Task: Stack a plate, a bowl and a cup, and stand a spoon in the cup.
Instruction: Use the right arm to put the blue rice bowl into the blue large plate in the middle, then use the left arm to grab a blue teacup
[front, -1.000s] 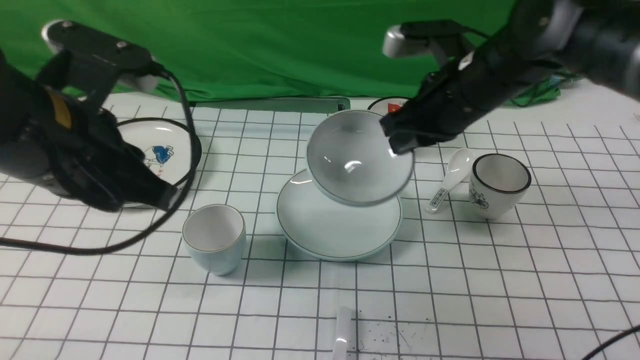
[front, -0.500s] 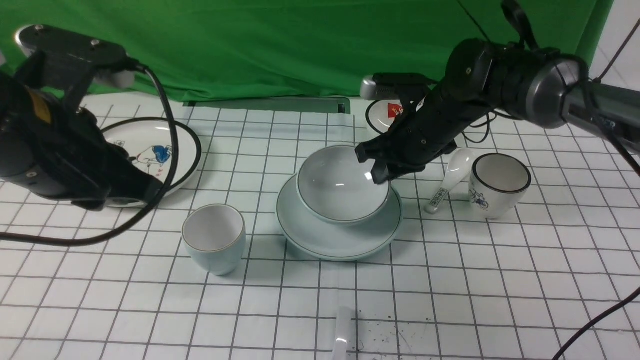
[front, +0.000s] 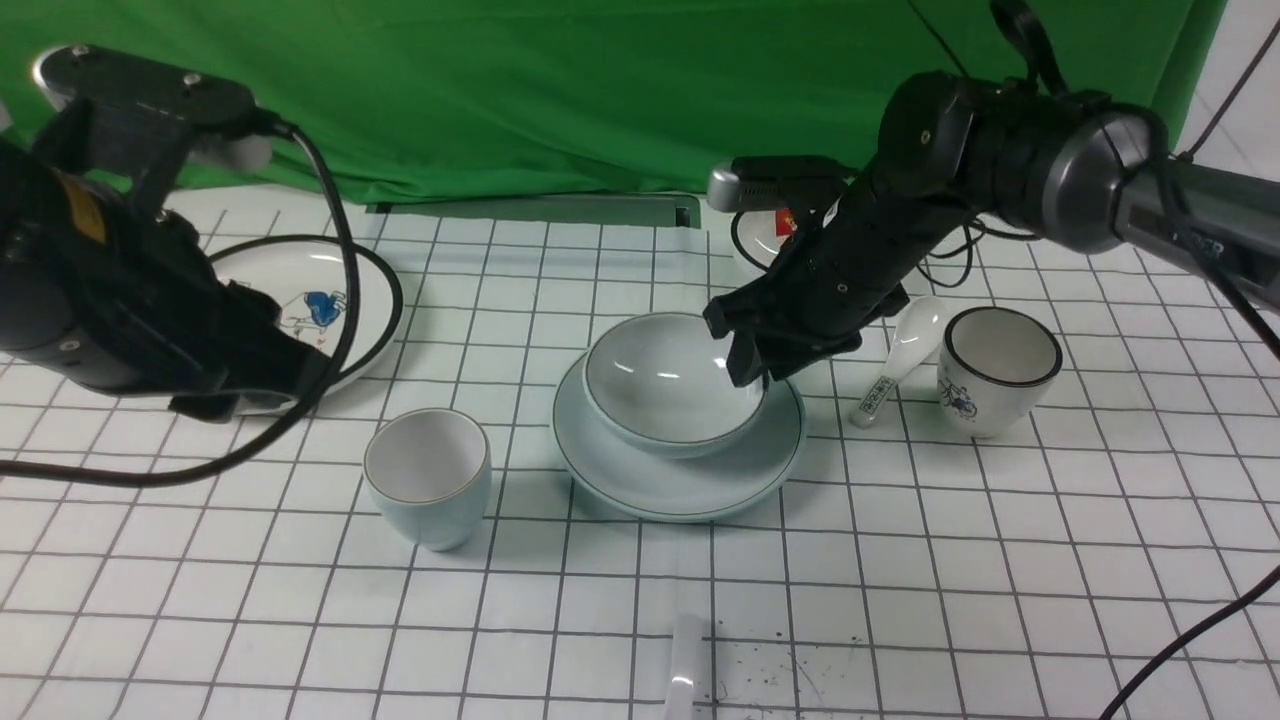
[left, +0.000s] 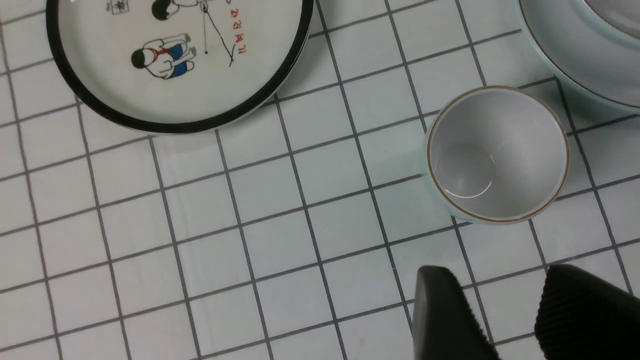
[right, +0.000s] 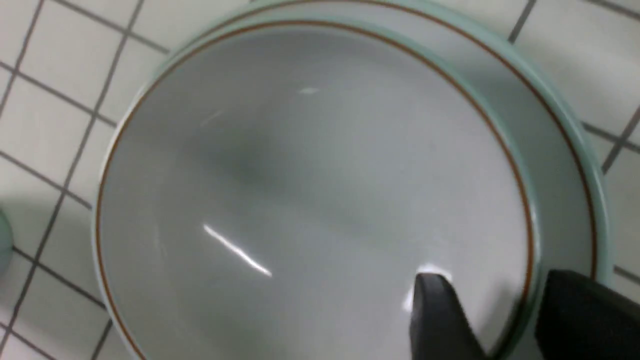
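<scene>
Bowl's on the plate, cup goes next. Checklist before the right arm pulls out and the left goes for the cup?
1. The bowl sits upright in the plate: ok.
2. The right hand is open, one finger on each side of the bowl's rim: ok. Whether either finger touches the rim: cannot tell.
3. The right hand is clear of the bowl: not ok, one finger is inside it.
4. The cup is upright, empty and apart from the plate: ok.
5. The left hand is open, empty and short of the cup: ok.
</scene>
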